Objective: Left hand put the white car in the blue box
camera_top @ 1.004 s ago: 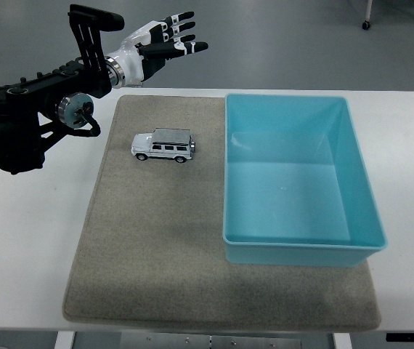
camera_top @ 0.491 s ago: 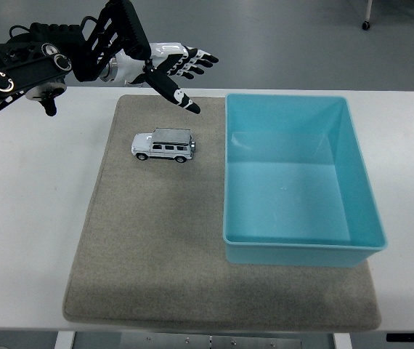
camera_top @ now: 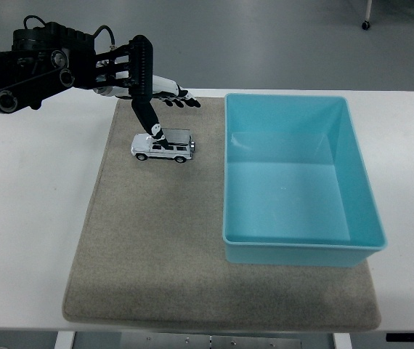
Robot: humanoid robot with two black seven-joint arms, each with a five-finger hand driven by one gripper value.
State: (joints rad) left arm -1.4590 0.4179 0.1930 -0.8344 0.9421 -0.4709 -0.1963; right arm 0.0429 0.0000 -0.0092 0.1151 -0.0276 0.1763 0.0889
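Head view, near to far. A beige mat (camera_top: 156, 254) covers much of the white table (camera_top: 33, 240); nothing lies on its near part. At the mat's right side stands the blue box (camera_top: 299, 244), open-topped and holding nothing, its left wall just beside the car's lane. Farther back, on the mat's far left part, the white car (camera_top: 163, 145) stands on its wheels, side-on to the camera and apart from the box. Above and behind it the left hand (camera_top: 149, 94) hangs with fingers spread: the thumb (camera_top: 151, 125) points down and appears to meet the car's near side by the front of the roof, while the other fingers (camera_top: 181, 99) extend rightward beyond the car without closing on it. The right hand is out of view.

Handling, as judged: a small die-cast-looking toy, rigid and light, with smooth painted sides that may slip and wheels that may roll along its length if nudged. The surest hold is likely across the body's width, thumb on one flank and fingers on the other, at mid-length.
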